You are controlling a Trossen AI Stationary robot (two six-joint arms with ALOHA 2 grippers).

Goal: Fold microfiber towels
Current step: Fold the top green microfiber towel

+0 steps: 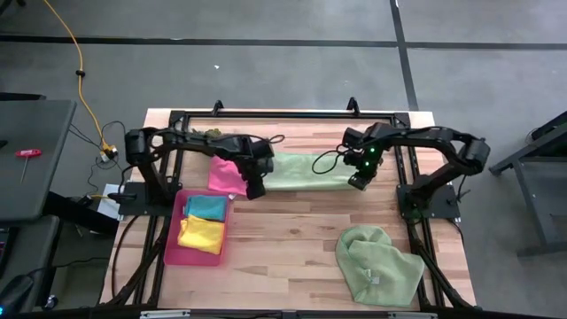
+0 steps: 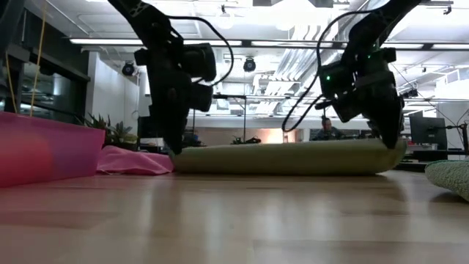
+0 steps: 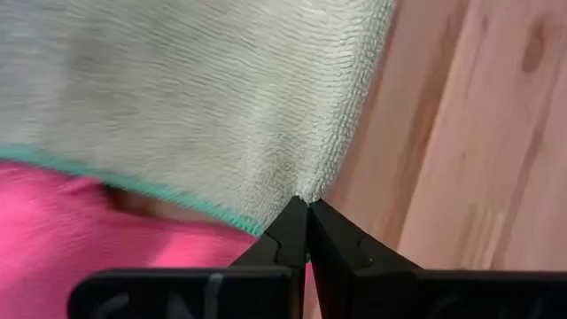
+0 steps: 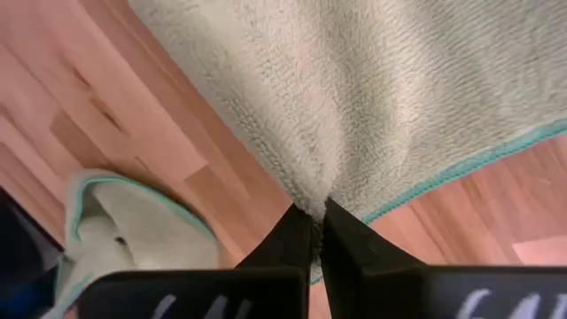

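A pale green towel (image 1: 306, 170) lies folded over in a long strip across the table's middle, between my two grippers. My left gripper (image 1: 256, 189) is shut on its left near corner and my right gripper (image 1: 359, 182) on its right near corner. A hot pink towel (image 1: 226, 175) lies flat at the strip's left end, partly under it. A second pale green towel (image 1: 376, 264) lies crumpled at the near right. The teal towel (image 1: 205, 206) and the yellow towel (image 1: 201, 234) lie folded in the pink tray (image 1: 174, 232). My left gripper pinches the green towel's left near corner (image 3: 299, 188) between its two fingertips, coming from above and pointing down. The corner is held a little above the table; the cloth spreads away flat, partly over the pink towel (image 3: 53, 248). My right gripper pinches the green towel's right near corner (image 4: 312, 197) between its two fingertips, from above and pointing down. The fold puckers at the tips. In the low view that end (image 2: 392, 155) curls up a little off the table.
The pink tray stands at the near left. Black frame rails (image 1: 283, 115) run along the table's far edge and sides. Bare wood (image 1: 283, 248) lies between the tray and the crumpled green towel.
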